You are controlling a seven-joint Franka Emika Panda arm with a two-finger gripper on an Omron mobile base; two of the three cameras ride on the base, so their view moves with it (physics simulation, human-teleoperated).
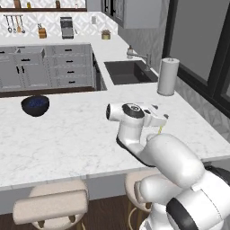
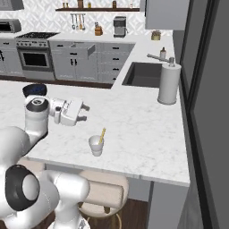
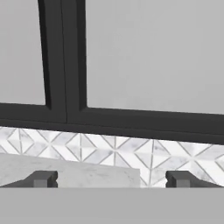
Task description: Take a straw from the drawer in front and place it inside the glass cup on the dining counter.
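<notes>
The glass cup (image 2: 95, 146) stands on the dining counter (image 2: 143, 129) near its front edge. The pale-yellow straw (image 2: 102, 135) leans inside it, its top sticking out over the rim. My gripper (image 2: 83, 113) hovers up and to the left of the cup, lying sideways, open and holding nothing. In the left base view the arm hides the cup, and just the straw's tip (image 1: 160, 130) pokes out under the gripper (image 1: 164, 117). Wide-apart fingertips (image 3: 41, 179) face a window and tiled wall. The drawer (image 2: 83, 48) stands pulled out in the far cabinets.
A dark blue bowl (image 1: 35, 105) sits on the counter's left part. A white paper towel roll (image 2: 169, 83) stands by the sink (image 2: 145, 75) at the back right. Round beige stools (image 1: 51, 204) are tucked under the counter's overhang.
</notes>
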